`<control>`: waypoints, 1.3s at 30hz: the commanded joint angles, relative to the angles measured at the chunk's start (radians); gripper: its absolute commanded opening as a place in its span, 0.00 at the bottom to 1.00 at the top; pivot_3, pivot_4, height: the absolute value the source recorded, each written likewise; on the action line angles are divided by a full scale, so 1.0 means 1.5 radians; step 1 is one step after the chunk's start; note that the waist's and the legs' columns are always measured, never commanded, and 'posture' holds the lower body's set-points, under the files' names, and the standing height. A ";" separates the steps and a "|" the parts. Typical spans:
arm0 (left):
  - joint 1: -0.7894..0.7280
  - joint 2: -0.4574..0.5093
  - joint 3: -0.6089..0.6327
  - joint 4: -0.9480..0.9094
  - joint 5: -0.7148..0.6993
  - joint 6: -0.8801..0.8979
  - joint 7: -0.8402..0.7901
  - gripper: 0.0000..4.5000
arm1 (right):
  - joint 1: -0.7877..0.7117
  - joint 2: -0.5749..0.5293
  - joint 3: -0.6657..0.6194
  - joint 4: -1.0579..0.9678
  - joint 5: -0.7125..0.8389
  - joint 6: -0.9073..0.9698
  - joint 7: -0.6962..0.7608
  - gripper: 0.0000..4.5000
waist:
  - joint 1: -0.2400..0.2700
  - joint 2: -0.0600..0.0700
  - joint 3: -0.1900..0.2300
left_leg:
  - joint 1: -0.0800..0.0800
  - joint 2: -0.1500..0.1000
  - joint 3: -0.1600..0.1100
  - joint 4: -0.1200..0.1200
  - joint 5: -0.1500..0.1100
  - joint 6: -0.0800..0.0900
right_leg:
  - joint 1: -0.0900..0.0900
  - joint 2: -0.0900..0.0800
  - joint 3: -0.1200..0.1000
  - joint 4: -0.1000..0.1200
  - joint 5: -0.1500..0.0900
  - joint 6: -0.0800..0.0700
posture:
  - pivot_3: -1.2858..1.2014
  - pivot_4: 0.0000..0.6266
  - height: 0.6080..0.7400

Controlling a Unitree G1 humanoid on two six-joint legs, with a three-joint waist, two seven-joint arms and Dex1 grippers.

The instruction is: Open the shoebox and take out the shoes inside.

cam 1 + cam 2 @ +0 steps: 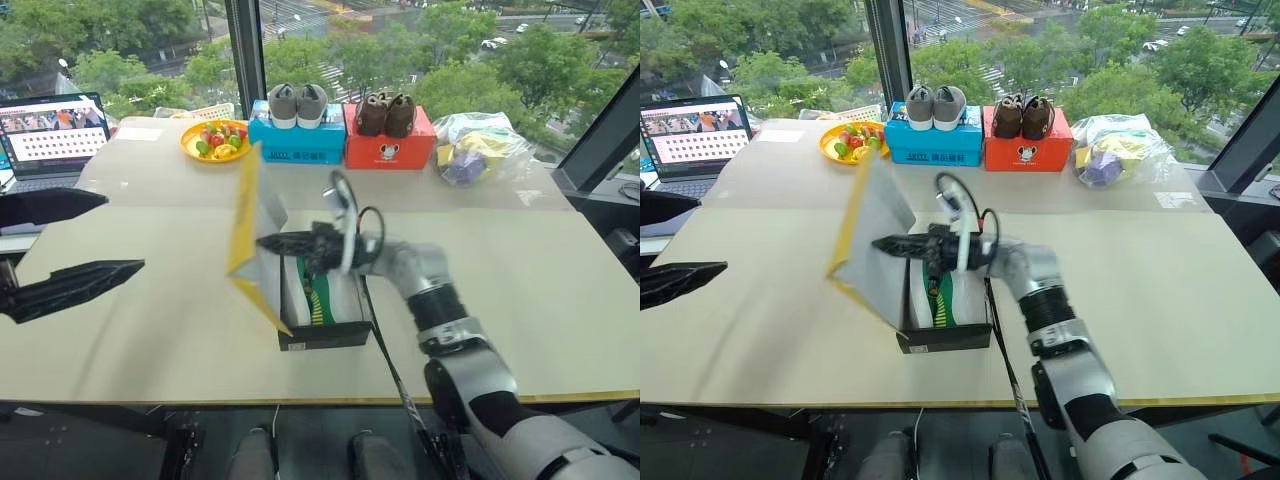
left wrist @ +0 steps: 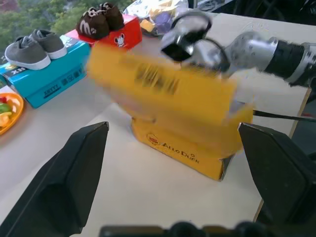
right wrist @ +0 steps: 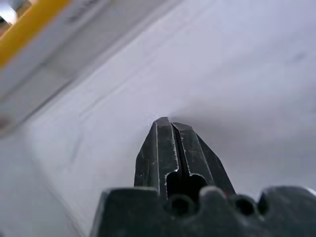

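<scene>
While the closed right tool [image 1: 885,243] presses its tip against the shoebox [image 1: 940,335] lid's white inside, the left tool [image 1: 45,245] hovers open at far left, clear of the desk [image 1: 520,300].

My right arm [image 1: 440,300] reaches across to the left, bent at the elbow. Its right gripper [image 1: 264,242] has its 2 fingers pressed together. My left gripper [image 1: 95,232] has its fingers spread wide apart.
</scene>
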 commanded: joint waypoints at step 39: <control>-0.303 -0.029 -0.577 0.295 0.203 -0.391 -0.111 1.00 | 0.104 -0.424 0.140 -0.420 -0.195 -0.002 -0.027 0.99 | 0.014 -0.001 0.000 | -0.003 0.001 0.001 -0.002 0.004 0.003 | -0.005 0.002 0.001 0.001 0.000 -0.003 | 0.52 0.24 1.00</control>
